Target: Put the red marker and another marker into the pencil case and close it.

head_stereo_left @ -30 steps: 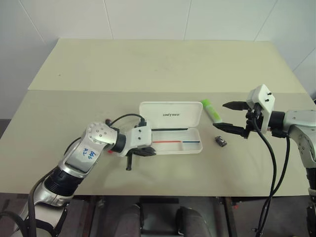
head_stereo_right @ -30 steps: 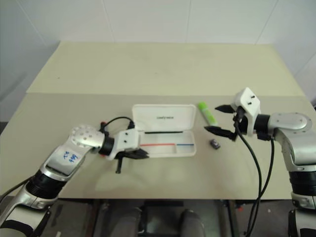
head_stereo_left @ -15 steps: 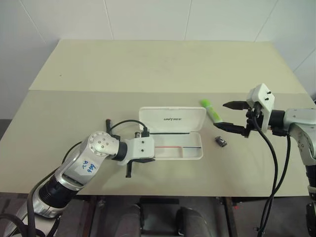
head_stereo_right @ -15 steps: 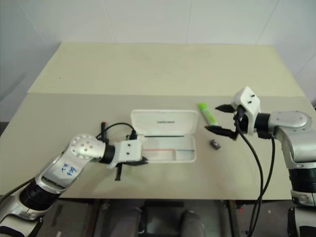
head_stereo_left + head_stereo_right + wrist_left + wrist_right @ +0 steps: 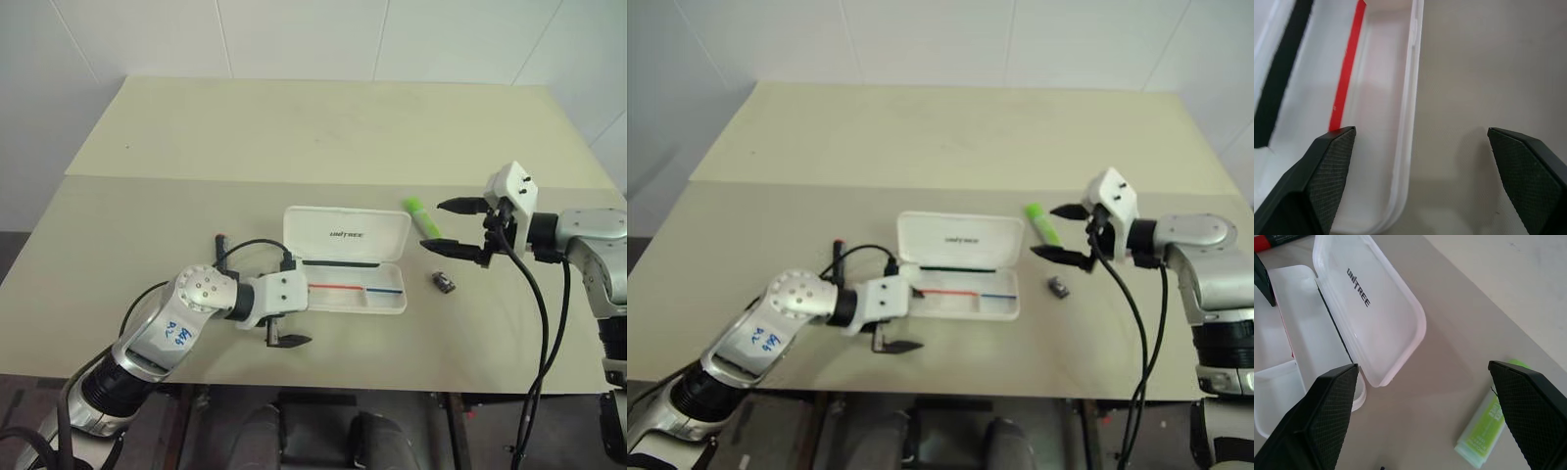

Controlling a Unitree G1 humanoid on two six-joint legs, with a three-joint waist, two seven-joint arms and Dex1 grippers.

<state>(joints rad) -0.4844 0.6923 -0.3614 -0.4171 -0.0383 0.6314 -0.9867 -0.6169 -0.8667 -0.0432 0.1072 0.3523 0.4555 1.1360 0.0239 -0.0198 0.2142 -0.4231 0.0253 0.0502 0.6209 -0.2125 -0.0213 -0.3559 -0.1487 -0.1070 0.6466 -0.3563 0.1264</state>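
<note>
**Left jaws spring apart at the case's left end**

Shut a second ago, the left gripper (image 5: 1419, 137) now stands wide open and holds nothing. One finger (image 5: 1327, 161) hangs over the tray and the other over bare desk, so the jaws straddle the front wall at the left end. The right gripper (image 5: 434, 225) has not changed: it is spread wide, empty, and raised over the right part of the desk.

The desk (image 5: 294, 127) is pale beige. The pencil case (image 5: 348, 220) lies on it near the middle of the front edge. Its lid is thrown back toward the far edge, and the tray is nearest the front. Small dark letters on the lid read "UNITREE". Inside the tray run a black stripe, a red one and a short blue one.

The green highlighter (image 5: 421, 217) lies on the desk just off the lid's right end, outside the case and beside the right gripper's fingertips. It carries small dark print that is too fine to read.

A short red-and-black piece, apparently the red marker (image 5: 217, 239), lies on the desk to the left of the case, apart from it.

A small dark grey object (image 5: 443, 282) sits near the case's right front corner.
</note>
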